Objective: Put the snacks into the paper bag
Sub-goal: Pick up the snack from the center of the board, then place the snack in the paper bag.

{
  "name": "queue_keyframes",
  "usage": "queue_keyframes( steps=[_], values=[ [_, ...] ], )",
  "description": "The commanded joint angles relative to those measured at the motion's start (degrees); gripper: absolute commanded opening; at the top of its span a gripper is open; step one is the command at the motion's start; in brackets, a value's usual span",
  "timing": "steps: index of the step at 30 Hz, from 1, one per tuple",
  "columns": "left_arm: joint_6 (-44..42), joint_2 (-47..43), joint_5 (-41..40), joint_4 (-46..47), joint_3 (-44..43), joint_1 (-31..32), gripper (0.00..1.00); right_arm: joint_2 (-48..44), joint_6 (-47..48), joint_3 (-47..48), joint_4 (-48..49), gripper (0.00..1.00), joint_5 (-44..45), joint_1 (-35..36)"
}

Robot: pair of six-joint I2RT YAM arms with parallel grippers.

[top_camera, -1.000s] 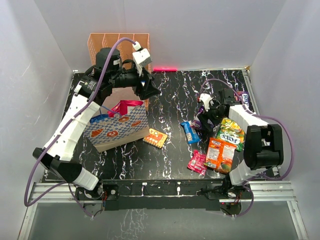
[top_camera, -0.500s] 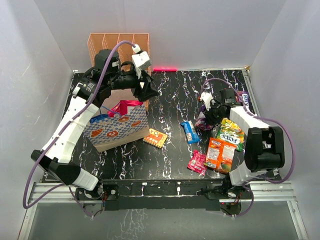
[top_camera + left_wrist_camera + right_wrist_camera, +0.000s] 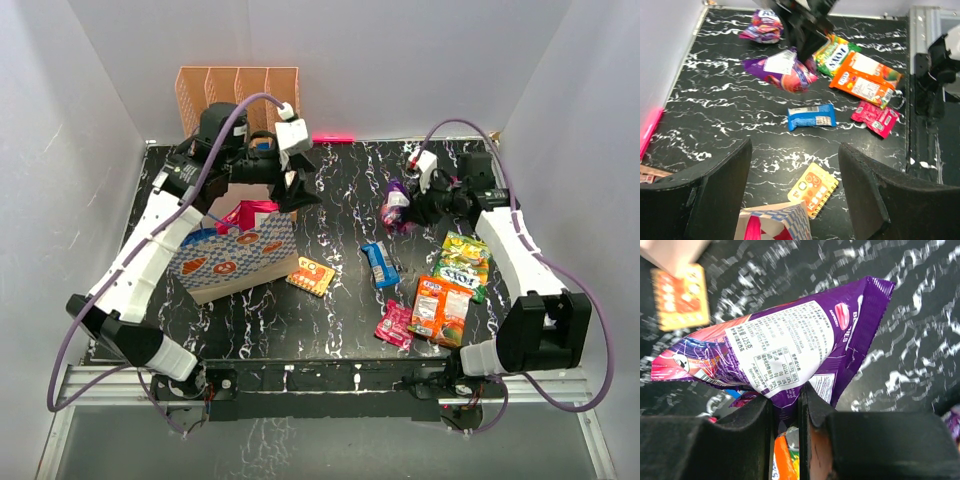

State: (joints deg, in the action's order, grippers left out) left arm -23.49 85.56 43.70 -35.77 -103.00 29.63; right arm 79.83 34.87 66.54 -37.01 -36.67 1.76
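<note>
Purple snack packet (image 3: 790, 355) is hanging above the table (image 3: 340, 200), well apart from the paper bag (image 3: 235, 255). My right gripper (image 3: 786, 405) is pinching only one edge, so I am risking slippage during transfer. My left gripper (image 3: 795, 150) is hovering open near the bag.

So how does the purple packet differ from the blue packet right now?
The purple packet is pinched in the right end effector and lifted off the table; the blue packet lies flat on the black table, untouched. The purple packet is larger and puffy, the blue packet a slim, flat bar shape. Both are snacks not yet in the paper bag.
</note>
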Motion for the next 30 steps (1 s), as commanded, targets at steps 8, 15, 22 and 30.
queue_keyframes(
  steps=[8, 15, 22, 30],
  values=[
    [-28.0, 6.1, 3.5, -13.8, -5.2, 8.0, 0.80, -3.7, -9.1, 12.2, -4.4, 0.14, -25.0, 5.6],
    [-34.5, 10.2, 3.0, -16.5, -8.6, 12.2, 0.98, -5.9, -11.6, 11.2, -1.8, 0.14, -24.0, 14.7],
    [-40.9, 10.8, 2.7, -21.6, -6.2, 13.3, 0.96, -7.1, -12.7, 10.4, -1.3, 0.14, -25.3, 17.5],
    [-41.7, 10.3, 1.8, -21.5, -4.5, 13.4, 0.74, -8.0, -13.8, 8.0, 0.3, 0.14, -25.5, 17.8]
  ],
)
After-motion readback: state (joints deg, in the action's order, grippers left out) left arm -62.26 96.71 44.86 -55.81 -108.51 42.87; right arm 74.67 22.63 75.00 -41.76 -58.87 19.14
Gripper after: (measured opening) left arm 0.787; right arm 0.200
